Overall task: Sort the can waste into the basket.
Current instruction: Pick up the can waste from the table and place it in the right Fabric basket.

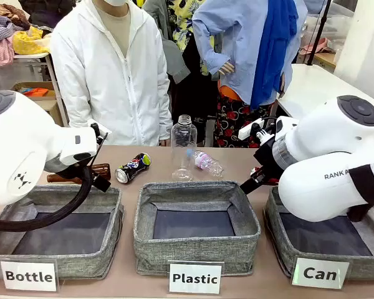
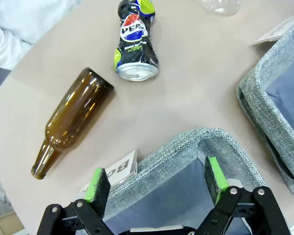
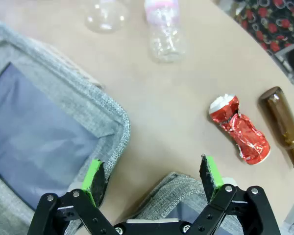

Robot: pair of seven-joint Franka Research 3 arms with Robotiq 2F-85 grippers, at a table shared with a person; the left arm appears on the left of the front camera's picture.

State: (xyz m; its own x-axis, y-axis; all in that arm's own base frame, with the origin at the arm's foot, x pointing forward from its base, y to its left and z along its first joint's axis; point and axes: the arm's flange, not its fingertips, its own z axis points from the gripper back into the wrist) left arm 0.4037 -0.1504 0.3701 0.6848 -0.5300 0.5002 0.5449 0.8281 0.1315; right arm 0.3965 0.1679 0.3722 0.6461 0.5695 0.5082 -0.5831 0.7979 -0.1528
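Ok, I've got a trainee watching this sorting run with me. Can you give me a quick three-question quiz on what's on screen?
1. True or false: the Pepsi can lies inside the Can basket.
2. In the right wrist view, what lies on the table next to the crushed red can? A) a brown glass bottle B) a fork C) a mug
3. Fill in: the left claw and the right claw are both ____, holding nothing.

Key: 1 false, it lies on the table; 2 A; 3 open.
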